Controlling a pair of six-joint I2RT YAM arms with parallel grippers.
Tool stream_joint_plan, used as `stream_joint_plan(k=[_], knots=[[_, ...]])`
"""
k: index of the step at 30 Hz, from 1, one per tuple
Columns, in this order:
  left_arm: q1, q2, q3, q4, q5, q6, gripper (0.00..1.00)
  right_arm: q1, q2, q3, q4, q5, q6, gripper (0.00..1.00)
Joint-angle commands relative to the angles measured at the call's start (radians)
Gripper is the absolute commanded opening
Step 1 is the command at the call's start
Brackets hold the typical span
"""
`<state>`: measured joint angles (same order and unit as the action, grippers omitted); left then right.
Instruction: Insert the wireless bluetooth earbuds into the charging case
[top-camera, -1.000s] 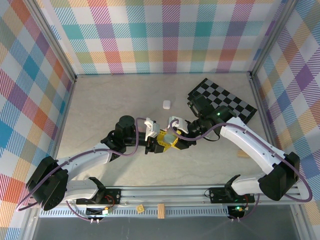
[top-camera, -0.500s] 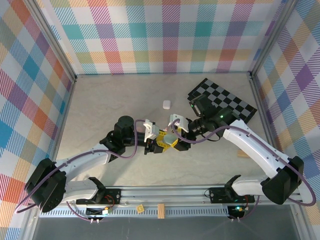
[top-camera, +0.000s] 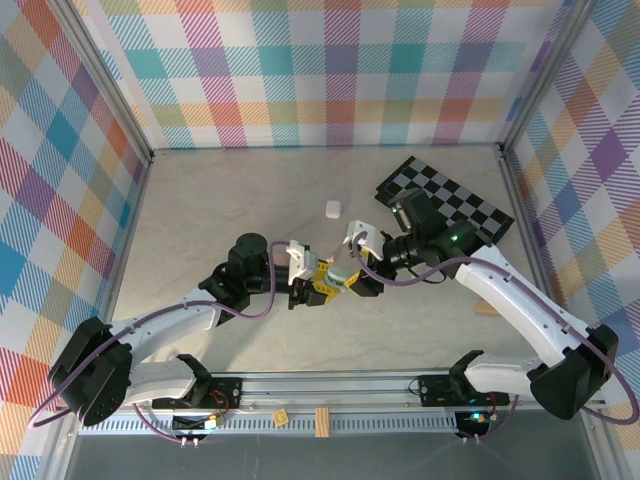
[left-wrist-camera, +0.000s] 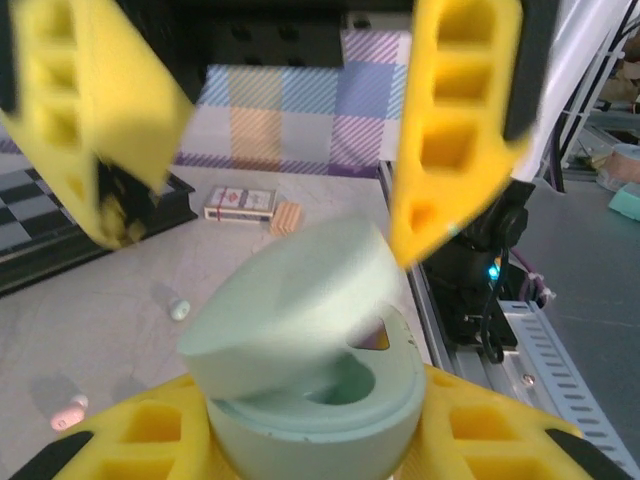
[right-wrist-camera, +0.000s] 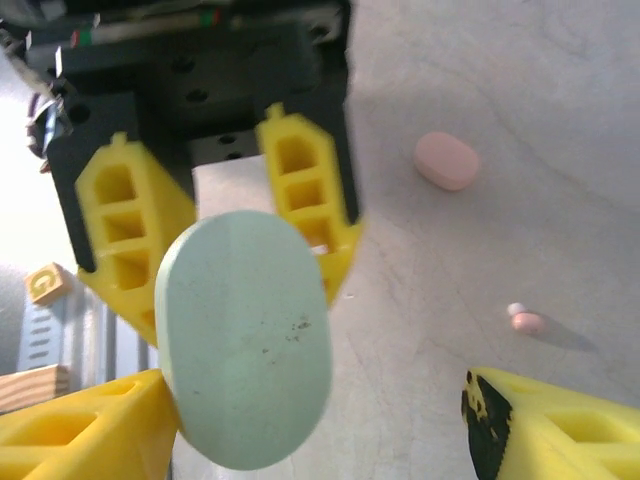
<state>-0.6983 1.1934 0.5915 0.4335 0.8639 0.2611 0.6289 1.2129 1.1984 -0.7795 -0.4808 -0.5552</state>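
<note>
My left gripper (left-wrist-camera: 315, 445) is shut on a mint green charging case (left-wrist-camera: 310, 370); its lid stands partly raised and tilted, showing the hollow inside. In the top view the case (top-camera: 341, 274) is held mid-table by the left gripper (top-camera: 316, 283). My right gripper (right-wrist-camera: 312, 412) is open, its yellow fingers (left-wrist-camera: 455, 130) spread wide on either side above the case (right-wrist-camera: 243, 338) without touching it. A mint earbud (left-wrist-camera: 180, 309) and a pink earbud (left-wrist-camera: 68, 412) lie on the table beyond. The pink earbud (right-wrist-camera: 526, 322) has a tiny white tip.
A pink case (right-wrist-camera: 447, 160) lies on the table. A white case (top-camera: 333, 208) sits further back. The checkerboard (top-camera: 450, 205) lies at the back right, and a wooden block (top-camera: 485, 307) at the right edge. A small card box (left-wrist-camera: 240, 202) rests near the wall.
The right gripper has opened. The left gripper has kept its hold and barely moved.
</note>
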Motion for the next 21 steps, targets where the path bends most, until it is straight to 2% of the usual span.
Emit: stream_joint_plan(k=[1, 4, 7, 13, 18, 21], knots=[[-0.013, -0.028, -0.012, -0.004, 0.067, 0.032, 0.34, -0.025, -0.025, -0.009, 0.078, 0.007, 0.035, 0.75], [-0.013, -0.031, -0.013, -0.002, 0.066, 0.027, 0.34, -0.036, -0.041, -0.024, 0.112, 0.025, 0.059, 0.76], [-0.013, -0.034, -0.015, 0.005, 0.057, 0.02, 0.34, -0.046, -0.056, -0.037, 0.144, 0.042, 0.082, 0.84], [-0.01, -0.014, -0.027, 0.053, 0.025, -0.008, 0.34, -0.069, -0.144, -0.13, 0.25, -0.051, 0.105, 1.0], [-0.001, 0.008, -0.055, 0.153, 0.006, -0.061, 0.34, -0.199, -0.285, -0.285, 0.512, -0.212, 0.344, 0.99], [0.003, 0.018, -0.068, 0.209, 0.0, -0.087, 0.33, -0.276, -0.341, -0.374, 0.643, -0.184, 0.527, 0.99]])
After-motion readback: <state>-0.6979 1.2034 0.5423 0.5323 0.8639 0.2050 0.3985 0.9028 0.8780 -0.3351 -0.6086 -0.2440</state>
